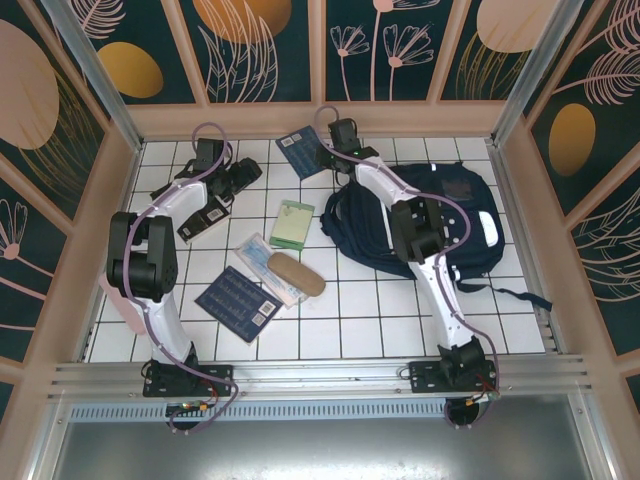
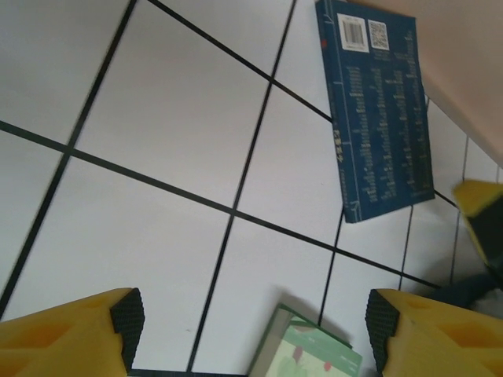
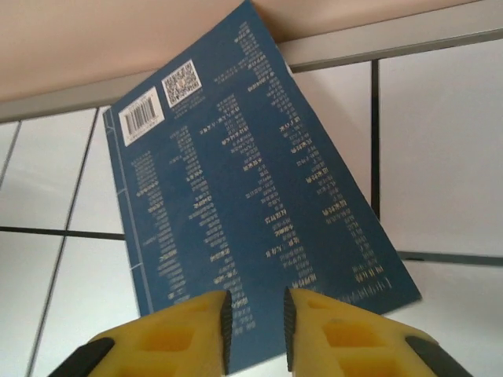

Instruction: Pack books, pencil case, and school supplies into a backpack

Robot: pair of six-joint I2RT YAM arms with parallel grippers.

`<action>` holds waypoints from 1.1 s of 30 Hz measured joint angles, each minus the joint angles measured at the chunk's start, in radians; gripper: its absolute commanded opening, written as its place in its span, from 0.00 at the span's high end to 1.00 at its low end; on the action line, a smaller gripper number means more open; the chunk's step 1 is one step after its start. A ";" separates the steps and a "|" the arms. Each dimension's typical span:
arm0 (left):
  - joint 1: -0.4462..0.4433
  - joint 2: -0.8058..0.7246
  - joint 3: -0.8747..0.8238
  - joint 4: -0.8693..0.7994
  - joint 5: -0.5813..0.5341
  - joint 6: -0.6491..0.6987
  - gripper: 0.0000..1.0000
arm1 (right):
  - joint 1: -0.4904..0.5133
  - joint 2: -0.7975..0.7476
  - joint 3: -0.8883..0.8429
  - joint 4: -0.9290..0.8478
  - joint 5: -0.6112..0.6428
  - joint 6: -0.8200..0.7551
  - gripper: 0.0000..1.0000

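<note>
right gripper [image 3: 256, 308] narrow at navy book [image 3: 251, 196] | backpack [image 1: 475, 195] interior hidden

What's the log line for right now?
left end effector: open, empty | right end effector: jaws narrow, at edge of far book

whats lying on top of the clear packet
A brown pencil case lies across the near right end of the clear packet. That end is partly hidden beneath it; the rest of the packet is bare.
</note>
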 measured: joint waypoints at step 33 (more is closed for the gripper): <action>0.000 0.188 0.050 0.058 0.161 -0.042 0.39 | 0.178 -0.201 -0.394 -0.007 -0.182 0.143 0.70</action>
